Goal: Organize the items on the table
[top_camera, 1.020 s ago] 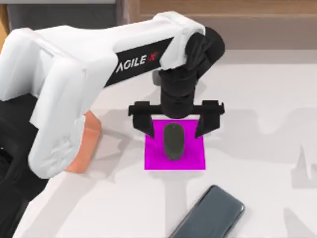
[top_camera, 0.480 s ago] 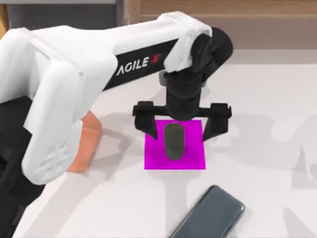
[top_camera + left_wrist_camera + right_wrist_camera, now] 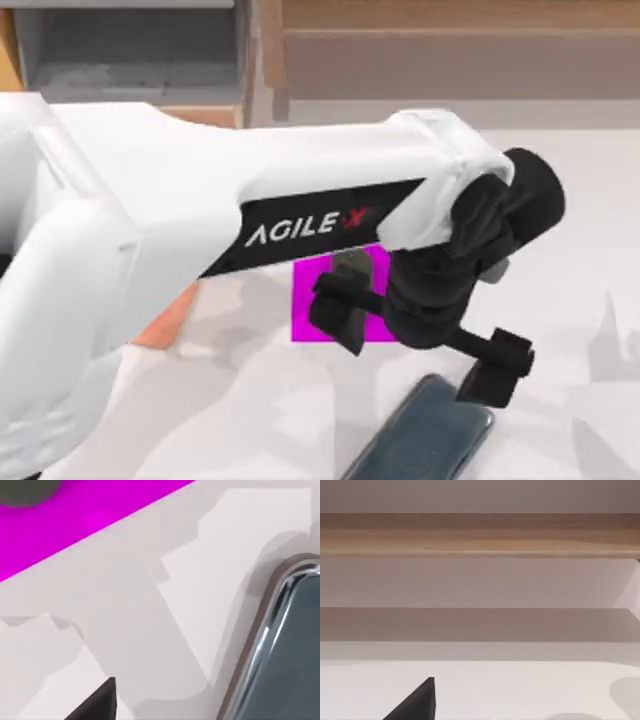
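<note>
Top view: the left arm of the AgileX pair reaches across the white table (image 3: 560,250) from the left, its pincer (image 3: 420,350) spread wide and holding nothing — one finger (image 3: 340,318) lies over the lower edge of the magenta pad (image 3: 318,300), the other (image 3: 495,368) sits above the upper corner of the smartphone (image 3: 425,440). The smartphone lies flat and slanted near the table's front edge, apart from the pad. The mouse (image 3: 350,262) rests on the pad, largely hidden beneath the arm, with just its upper end visible. A salmon-orange phone stand (image 3: 165,322) shows at the left, partly covered by the arm. Left wrist view: the pad (image 3: 90,520) with an edge of the mouse (image 3: 25,490), bare table, and the smartphone's shiny rim (image 3: 280,620). Right wrist view: a fingertip (image 3: 417,702) of the right pincer over the table, facing the wooden shelf unit (image 3: 480,535) — its opening cannot be told.
</note>
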Available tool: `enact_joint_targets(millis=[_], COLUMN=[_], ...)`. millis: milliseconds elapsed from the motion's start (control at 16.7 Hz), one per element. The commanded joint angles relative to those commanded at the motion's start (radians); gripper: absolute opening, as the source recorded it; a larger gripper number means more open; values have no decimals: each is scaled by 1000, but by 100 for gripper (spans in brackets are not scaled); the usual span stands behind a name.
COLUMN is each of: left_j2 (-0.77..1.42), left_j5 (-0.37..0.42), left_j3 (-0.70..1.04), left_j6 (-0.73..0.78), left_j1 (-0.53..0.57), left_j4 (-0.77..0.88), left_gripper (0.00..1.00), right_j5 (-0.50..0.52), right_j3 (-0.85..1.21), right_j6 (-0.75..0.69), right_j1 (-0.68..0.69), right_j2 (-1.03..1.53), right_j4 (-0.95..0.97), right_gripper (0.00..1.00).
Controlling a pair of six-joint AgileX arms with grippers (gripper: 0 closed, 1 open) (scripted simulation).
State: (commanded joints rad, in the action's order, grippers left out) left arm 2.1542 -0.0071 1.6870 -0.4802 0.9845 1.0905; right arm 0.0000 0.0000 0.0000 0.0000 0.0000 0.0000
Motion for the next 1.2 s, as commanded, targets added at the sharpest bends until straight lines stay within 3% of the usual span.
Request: enact_joint_targets(millis=[360, 720, 1200], left_j2=[-122, -113, -22], left_j5=[-6, -6, -5], left_j3=[-141, -150, -280], left_j6=[94, 96, 100], left_j1=[124, 123, 122], left_j4=[-30, -46, -270], left_gripper=[100, 100, 100], right_j5=[0, 0, 0], right_j3=[0, 0, 0], right_j6=[0, 0, 0], right_j1=[0, 0, 0], right_j2=[0, 0, 0], right_j4=[0, 0, 0], right_gripper=[100, 100, 100])
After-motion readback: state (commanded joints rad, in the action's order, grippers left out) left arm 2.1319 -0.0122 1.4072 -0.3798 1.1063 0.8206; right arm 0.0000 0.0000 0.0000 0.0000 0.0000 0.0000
